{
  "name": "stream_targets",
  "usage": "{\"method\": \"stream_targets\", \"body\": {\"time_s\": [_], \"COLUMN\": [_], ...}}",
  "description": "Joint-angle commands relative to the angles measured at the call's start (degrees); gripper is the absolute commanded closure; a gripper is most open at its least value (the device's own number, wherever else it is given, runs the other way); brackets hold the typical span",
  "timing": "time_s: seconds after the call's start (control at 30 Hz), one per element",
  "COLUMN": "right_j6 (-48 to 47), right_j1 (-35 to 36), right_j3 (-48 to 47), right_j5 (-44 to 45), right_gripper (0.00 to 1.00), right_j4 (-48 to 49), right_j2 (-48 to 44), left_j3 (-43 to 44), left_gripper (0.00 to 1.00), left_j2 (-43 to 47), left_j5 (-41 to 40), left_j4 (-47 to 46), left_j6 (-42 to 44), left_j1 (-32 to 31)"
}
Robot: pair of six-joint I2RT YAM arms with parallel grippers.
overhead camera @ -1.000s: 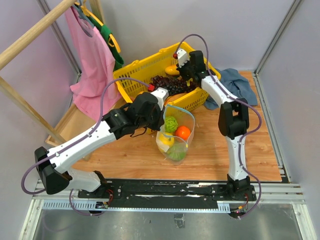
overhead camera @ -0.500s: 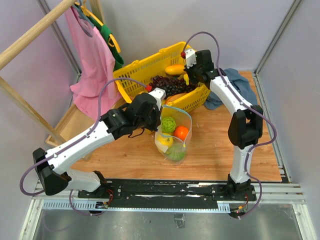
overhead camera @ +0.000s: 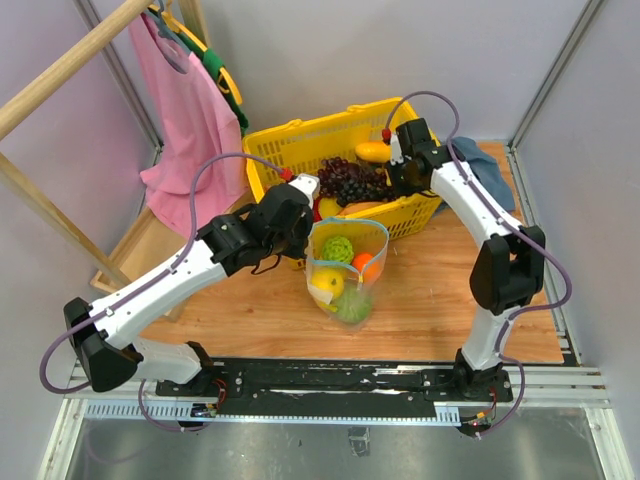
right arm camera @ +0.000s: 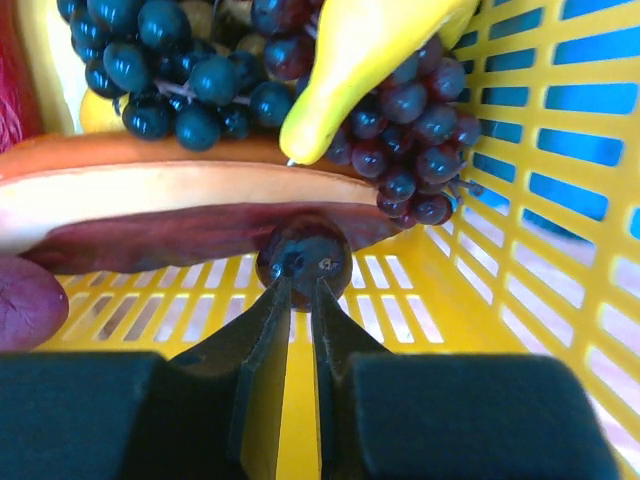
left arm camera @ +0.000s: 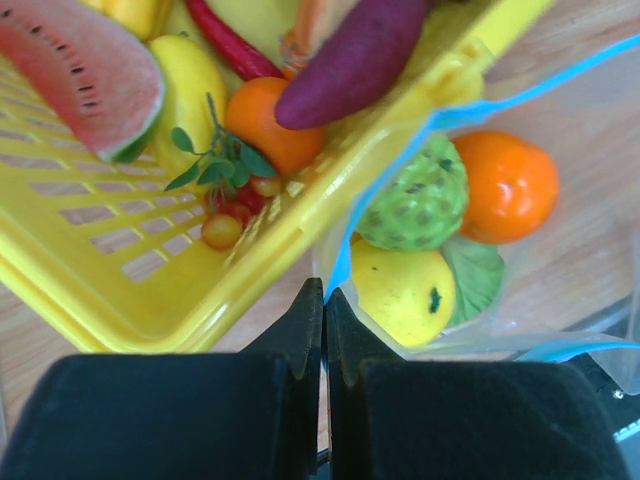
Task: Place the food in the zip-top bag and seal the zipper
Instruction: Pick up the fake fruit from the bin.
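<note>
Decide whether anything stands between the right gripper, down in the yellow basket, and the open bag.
Only the basket's near wall, which runs between the right gripper and the zip-top bag. The left gripper pinches the bag's rim, so its mouth gapes upward, uncovered.

food (overhead camera: 341, 268) in bag (overhead camera: 382, 241), basket (overhead camera: 283, 149) behind

Left arm (overhead camera: 170, 280) angled forward-right — jaws pressed shut. Right arm (overhead camera: 468, 200) stretched forward — jaws barely parted.
</note>
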State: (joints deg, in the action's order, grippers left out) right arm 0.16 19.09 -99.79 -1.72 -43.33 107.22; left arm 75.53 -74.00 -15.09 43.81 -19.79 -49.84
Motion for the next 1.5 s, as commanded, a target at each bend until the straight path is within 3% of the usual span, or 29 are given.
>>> {"method": "stream_targets", "body": {"time_s": [0.0, 0.13, 0.3, 0.53, 0.77, 0.9, 1.0, 1.23, 1.47], "right_j6": [5.74, 5.5, 1.52, -8.41, -15.41, -12.57, -10.17, -8.56, -4.57], "right_j1": [1.5, 3.49, 3.71, 3.45, 1.32, -0.34, -0.63, -0.79, -1.05], "right_j3": [6.28, 9.88, 6.91, 0.63, -0.73, -3.97, -3.42, -2.55, -3.79], "right_j5": [-0.59, 0.12, 0.24, 8.16, 7.85, 9.6, 11.77, 23.08, 17.39], "right_gripper": [0.84, 0.79, 0.68, 0.5, 0.36, 0.35, 0.28, 0.25, 0.2], "right_j4": [-11.48, -11.95, -8.54, 0.25, 12.8, 14.26, 16.47, 17.32, 11.74], "right_j2": [-6.07, -10.16, -12.58, -8.59, -0.91, 3.49, 4.84, 9.25, 13.77], "left_j3": [1.39, 1.67, 2.52, 4.51, 6.58, 6.42, 5.79, 5.93, 7.34], "left_gripper": [1.0, 1.0, 1.0, 1.0, 1.0, 1.0, 1.0, 1.0, 1.0], "left_j2": [1.57, 1.4, 1.62, 2.68, 1.67, 1.55, 1.6, 1.69, 2.98], "left_j5": [-2.62, -3.27, -2.31, 1.5, 1.16, 0.95, -0.02, 0.37, 3.61], "left_j4": [0.45, 1.0, 0.76, 0.59, 1.51, 1.3, 0.98, 1.45, 2.74], "left_j6": [-0.4, -0.24, 0.13, 1.35, 2.21, 2.29, 2.39, 2.43, 2.6], "left_j1": [1.63, 3.06, 3.7, 3.7, 4.78, 4.84, 5.08, 5.2, 5.2]}}
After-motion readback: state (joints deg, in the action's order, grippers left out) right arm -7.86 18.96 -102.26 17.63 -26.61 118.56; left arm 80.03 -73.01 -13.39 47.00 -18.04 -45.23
